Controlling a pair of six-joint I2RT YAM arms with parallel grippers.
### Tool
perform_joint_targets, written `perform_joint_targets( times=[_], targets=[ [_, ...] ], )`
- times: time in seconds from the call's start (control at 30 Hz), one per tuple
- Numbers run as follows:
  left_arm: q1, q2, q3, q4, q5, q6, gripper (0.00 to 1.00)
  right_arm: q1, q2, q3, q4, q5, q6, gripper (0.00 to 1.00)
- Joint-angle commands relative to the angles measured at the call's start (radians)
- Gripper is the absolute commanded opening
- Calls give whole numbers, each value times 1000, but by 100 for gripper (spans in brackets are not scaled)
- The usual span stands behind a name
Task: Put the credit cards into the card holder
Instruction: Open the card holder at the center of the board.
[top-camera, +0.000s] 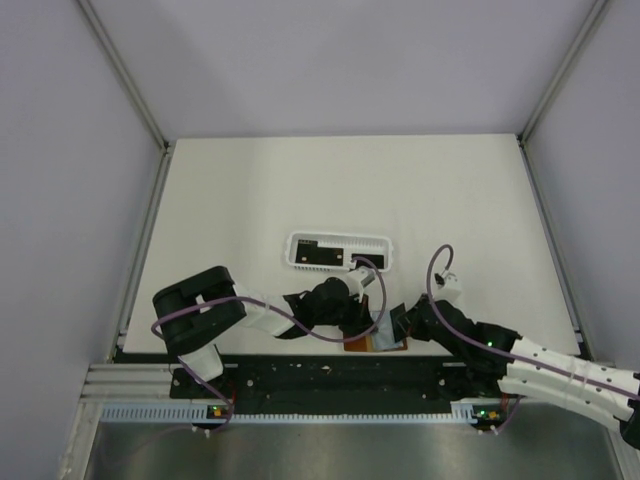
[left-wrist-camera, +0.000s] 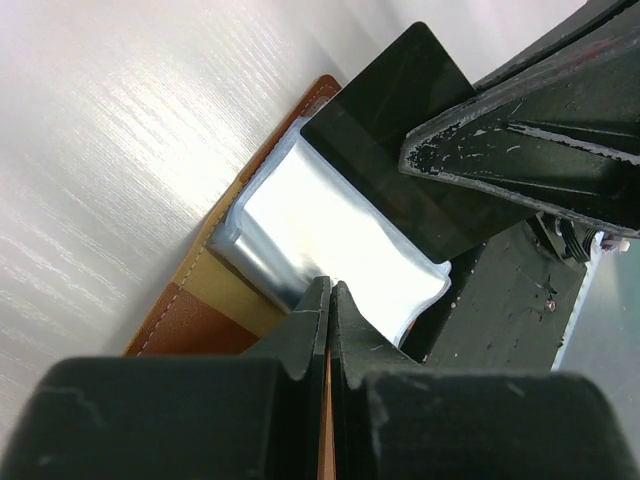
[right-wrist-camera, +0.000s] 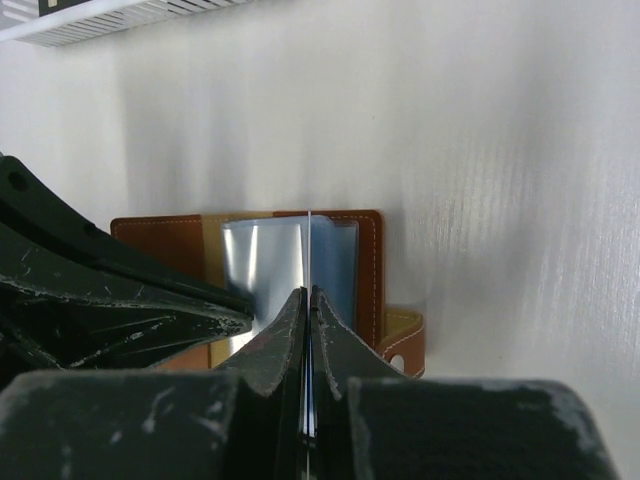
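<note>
The brown card holder (top-camera: 390, 344) lies open at the table's near edge, its bluish clear pockets (left-wrist-camera: 320, 230) facing up. My left gripper (left-wrist-camera: 330, 290) is shut at the edge of the holder's clear pockets, a strip of leather showing between the fingers. My right gripper (right-wrist-camera: 309, 292) is shut on a black credit card (left-wrist-camera: 400, 130), seen edge-on (right-wrist-camera: 311, 250) in the right wrist view. That card's lower corner rests against the pockets (right-wrist-camera: 265, 260). The two grippers (top-camera: 372, 322) (top-camera: 405, 322) meet over the holder. More black credit cards (top-camera: 320, 254) lie in the basket.
A white slotted basket (top-camera: 292, 250) stands just behind the grippers, and its edge shows at the top left of the right wrist view (right-wrist-camera: 100, 15). The holder's clasp tab (right-wrist-camera: 405, 340) sticks out to the right. The black base rail (top-camera: 320, 375) runs right in front of the holder.
</note>
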Motion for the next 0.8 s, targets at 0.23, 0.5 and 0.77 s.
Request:
perform_joint_targets(
  times=[0.23, 0.5, 0.77],
  targets=[
    [-3, 62, -21, -168, -41, 20, 0, 12, -58, -25, -100, -13, -9, 0],
    [-5, 65, -16, -171, -39, 18, 0, 13, -50, -36, -95, -19, -3, 0],
    [-5, 70, -10, -174, -35, 18, 0, 13, -20, -70, -7, -60, -6, 0]
  ],
)
